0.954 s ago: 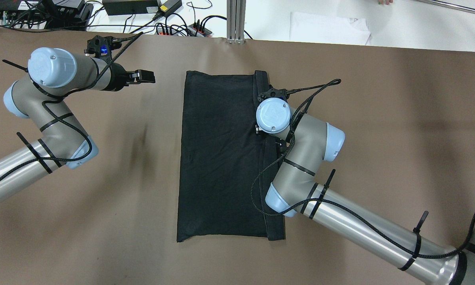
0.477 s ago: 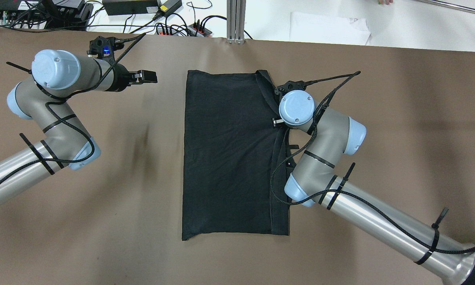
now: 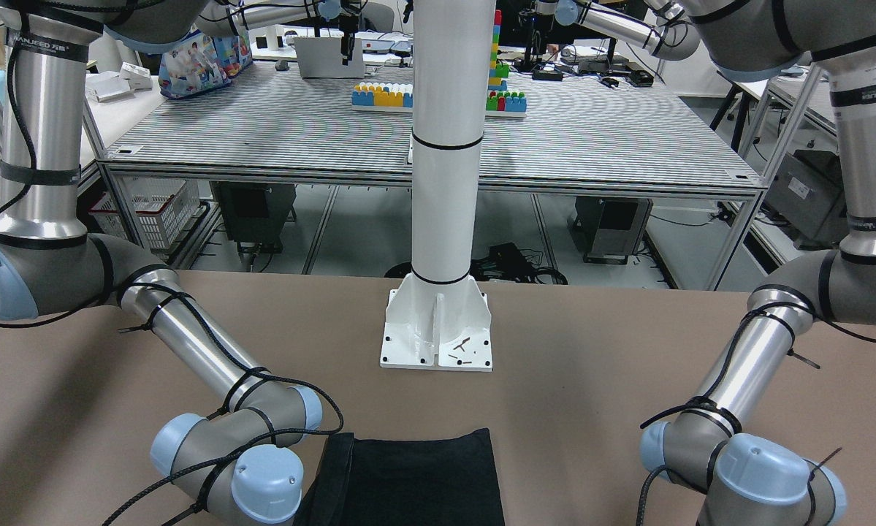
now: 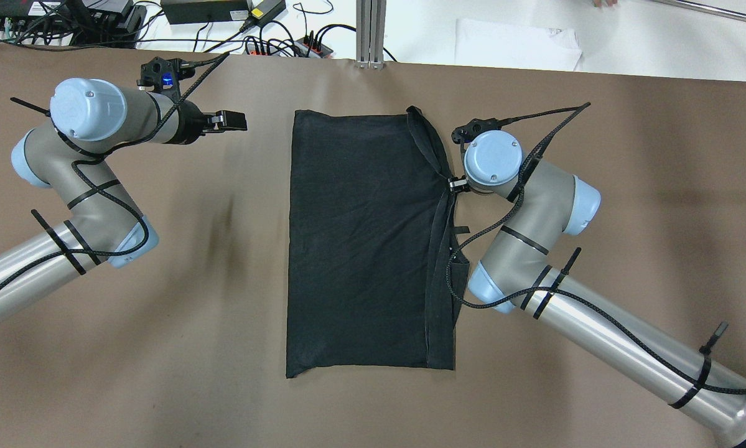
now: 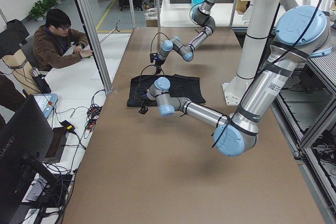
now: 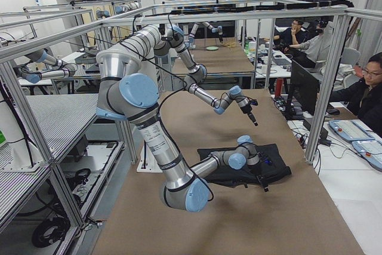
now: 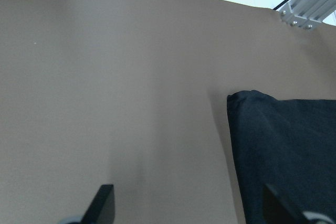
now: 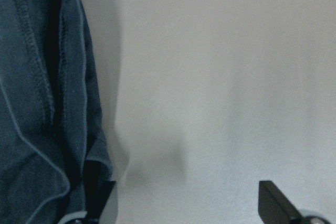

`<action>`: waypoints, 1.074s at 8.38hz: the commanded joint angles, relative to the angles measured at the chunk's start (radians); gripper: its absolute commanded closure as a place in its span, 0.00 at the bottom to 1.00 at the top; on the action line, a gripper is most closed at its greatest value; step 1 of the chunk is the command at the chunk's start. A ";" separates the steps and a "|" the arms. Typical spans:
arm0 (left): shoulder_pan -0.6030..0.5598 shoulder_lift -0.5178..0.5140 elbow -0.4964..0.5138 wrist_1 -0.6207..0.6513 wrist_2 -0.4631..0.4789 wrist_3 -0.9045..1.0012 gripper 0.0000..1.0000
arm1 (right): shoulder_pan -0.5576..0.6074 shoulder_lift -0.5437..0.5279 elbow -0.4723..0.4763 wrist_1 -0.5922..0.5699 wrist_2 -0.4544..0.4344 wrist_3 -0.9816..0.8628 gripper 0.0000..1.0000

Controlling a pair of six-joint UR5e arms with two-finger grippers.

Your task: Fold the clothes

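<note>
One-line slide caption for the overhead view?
Black garment lies flat on the brown table; right gripper open at its right edge, left gripper open, clear of it.

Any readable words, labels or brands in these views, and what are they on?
"HUAWEI": back of the monitor.
"HANJEED", further characters unreadable: band on the right arm.
Label on the left arm, side view: too blurred to read.
Black garment: no print visible.
</note>
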 commanded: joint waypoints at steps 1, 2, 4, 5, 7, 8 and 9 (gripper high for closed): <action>0.000 0.002 -0.001 -0.001 0.000 0.000 0.00 | 0.030 0.002 0.006 0.020 0.098 -0.019 0.06; 0.000 0.002 -0.001 -0.001 0.000 0.000 0.00 | 0.025 0.012 0.006 0.020 0.098 -0.013 0.06; 0.000 0.003 -0.001 -0.001 0.000 0.000 0.00 | -0.016 0.044 -0.002 0.019 0.089 0.042 0.06; 0.000 0.005 -0.001 -0.002 0.000 0.000 0.00 | -0.023 0.052 -0.003 0.016 0.087 0.093 0.06; 0.000 0.009 -0.001 -0.002 0.000 0.000 0.00 | -0.042 0.052 -0.014 0.017 0.073 0.096 0.06; 0.000 0.009 -0.001 -0.002 0.000 0.000 0.00 | -0.043 0.049 -0.016 0.017 0.067 0.096 0.06; 0.002 0.009 -0.001 -0.002 0.000 0.000 0.00 | -0.041 0.044 -0.017 0.019 0.067 0.095 0.06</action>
